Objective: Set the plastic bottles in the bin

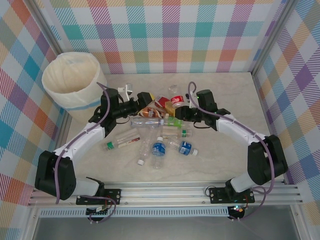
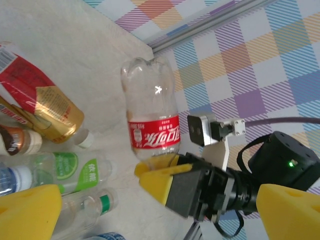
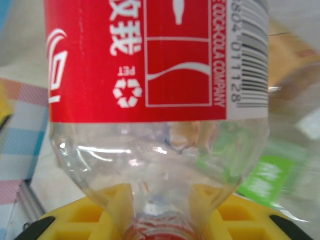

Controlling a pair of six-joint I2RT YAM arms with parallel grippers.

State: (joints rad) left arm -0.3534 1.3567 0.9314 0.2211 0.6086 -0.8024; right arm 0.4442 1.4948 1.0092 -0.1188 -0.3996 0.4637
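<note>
Pastel plaid walls (image 1: 170, 35); pale speckled tabletop (image 1: 215, 162); aluminium rail (image 1: 165, 192) along near edge.

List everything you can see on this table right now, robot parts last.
bin: one, cream-white with a pale blue band, far left corner of the table
red-label bottle: one, clear, at the far side of the pile
other plastic bottles: roughly ten, clear with blue, green or brown labels, heaped mid-table
table: one, beige
walls: pastel plaid, around the table
left arm: white and black, jaws open by the pile
right arm: white and black, jaws shut on the red-label bottle's neck
</note>
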